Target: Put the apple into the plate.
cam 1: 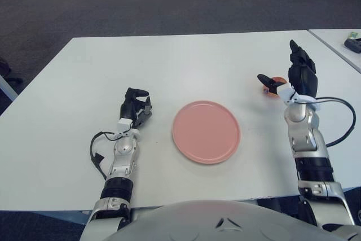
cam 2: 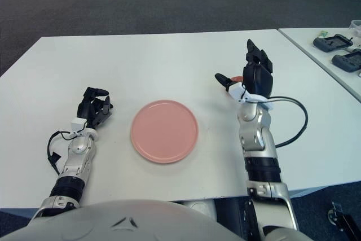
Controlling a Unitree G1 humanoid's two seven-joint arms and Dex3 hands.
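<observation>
While the right hand is reaching out near the table's right edge, the apple is sitting on the table right behind it, mostly hidden by the thumb and palm so that only a small orange-red patch is showing. The fingers are pointing up and away from the robot, spread and holding nothing, with the thumb jutting toward the plate side; this posture is looking like a pre-grasp, the hand being kept wide so it can close around a round fruit rather than push it. I cannot tell whether the thumb is touching the apple or just passing in front of it.

The pink plate is lying flat toward the near edge of the table, roughly in the middle between the 2 arms and well apart from the apple, with nothing on it. Its position is making sense as a drop target: it is lying within easy sweep of the right arm, down and to the left of where the fruit is waiting.

The left hand is showing just to the left of the plate, its fingers curled inward and gripping nothing, idle and out of the carrying path.

By my judgement the task is at its reaching step, with the grasp, lift and placement not yet done.
</observation>
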